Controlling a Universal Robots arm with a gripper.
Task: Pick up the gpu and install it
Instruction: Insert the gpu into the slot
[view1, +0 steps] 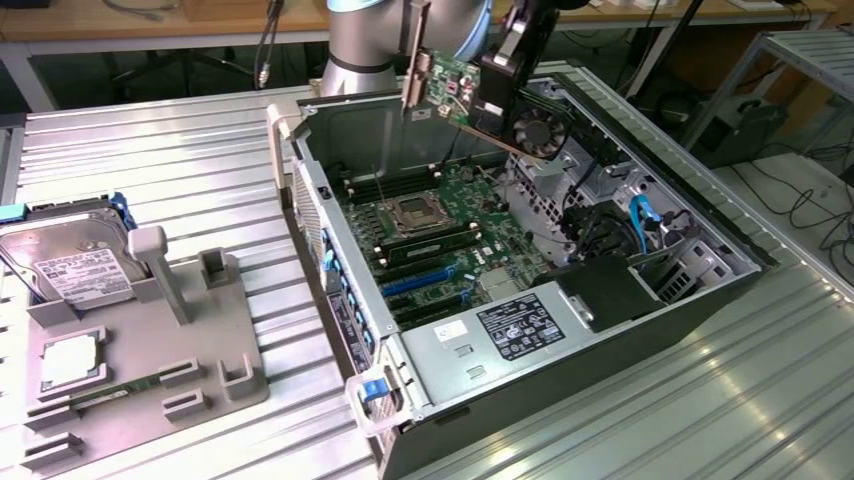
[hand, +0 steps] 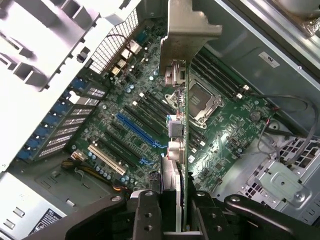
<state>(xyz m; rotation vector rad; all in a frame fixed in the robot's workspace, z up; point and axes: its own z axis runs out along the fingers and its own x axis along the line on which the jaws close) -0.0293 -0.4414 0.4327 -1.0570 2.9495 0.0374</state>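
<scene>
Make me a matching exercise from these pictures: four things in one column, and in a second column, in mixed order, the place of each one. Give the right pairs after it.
Things
1. graphics card
2. hard drive
3. square chip
4. power supply

Places
A. flat on the grey rack, near side
B. inside the computer case, near corner
C. gripped by the pincer, above the open case
D. on the grey rack, far side, label up

Pairs: 1-C, 2-D, 3-A, 4-B
</scene>
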